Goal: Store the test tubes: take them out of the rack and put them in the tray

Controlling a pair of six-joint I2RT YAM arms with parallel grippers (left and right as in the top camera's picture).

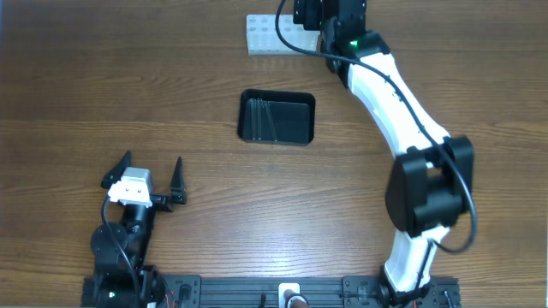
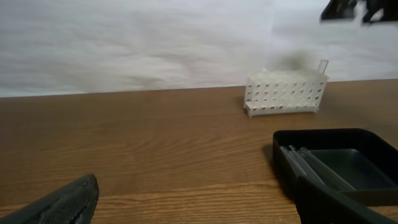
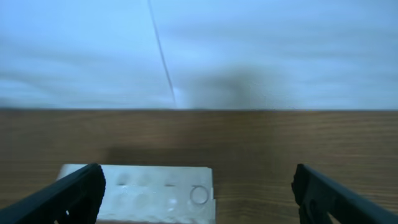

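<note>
The white perforated rack (image 1: 272, 35) stands at the table's far edge. One clear test tube (image 2: 323, 66) sticks up at its right end, and its round rim (image 3: 199, 195) shows from above. The black tray (image 1: 300, 128) lies nearer the middle, with several clear tubes (image 1: 267, 118) lying in its left half. My right gripper (image 3: 198, 179) hovers open over the rack's right end with nothing between its fingers; it is also seen high above the rack (image 2: 354, 9). My left gripper (image 1: 144, 175) rests open and empty near the table's front left, far from the tray (image 2: 373, 140) and rack (image 3: 137, 196).
A pale wall runs behind the table's far edge, just past the rack. Bare wooden table lies between the left gripper and the tray. The right arm (image 1: 402, 111) stretches across the right side of the table.
</note>
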